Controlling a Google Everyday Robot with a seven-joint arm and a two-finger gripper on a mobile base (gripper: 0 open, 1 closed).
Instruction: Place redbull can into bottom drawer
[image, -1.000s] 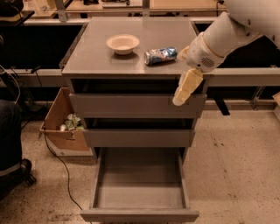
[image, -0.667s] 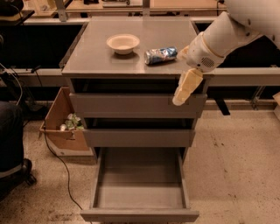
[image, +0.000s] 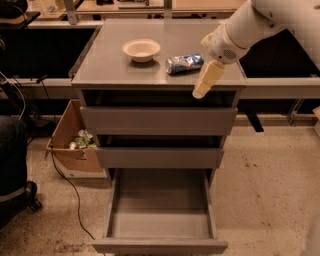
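Observation:
The redbull can (image: 184, 63) lies on its side on the grey cabinet top (image: 110, 65), right of the cream bowl (image: 141, 50). It is blue and silver and a little dented. My gripper (image: 201, 90) hangs from the white arm at the cabinet's front right edge, just right of and below the can, not touching it. The bottom drawer (image: 160, 246) is pulled out wide and shows an empty grey tray. The two drawers above it are slightly ajar.
A cardboard box (image: 67, 142) with scraps stands on the floor left of the cabinet, with a black cable (image: 60, 175) beside it. Dark chair parts (image: 15, 170) are at the far left. A bench rail (image: 280, 87) runs behind the cabinet.
My gripper has risen and shifted a little left, closer to the can. The can, the bowl and the drawers have not moved.

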